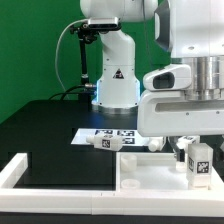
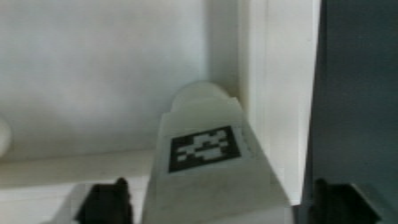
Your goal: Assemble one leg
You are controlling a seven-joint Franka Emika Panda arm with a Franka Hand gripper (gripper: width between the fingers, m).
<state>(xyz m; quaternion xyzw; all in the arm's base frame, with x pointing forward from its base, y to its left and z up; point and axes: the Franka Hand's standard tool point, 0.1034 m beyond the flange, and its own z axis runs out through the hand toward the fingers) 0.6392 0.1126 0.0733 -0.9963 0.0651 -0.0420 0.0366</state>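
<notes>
Straddling the stubby white plastic tagged leg [image 2: 214, 150], the gripper [image 2: 214, 200] is not yet clenched, so it should centre before squeezing.

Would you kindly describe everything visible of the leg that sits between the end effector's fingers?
The leg is a stubby white peg that looks like plastic, bearing a black-and-white square marker tag. In the exterior view it stands upright at that view's right, by the white tray-like piece. The end effector straddles it, dark fingers on either side; whether they touch it cannot be told.
</notes>
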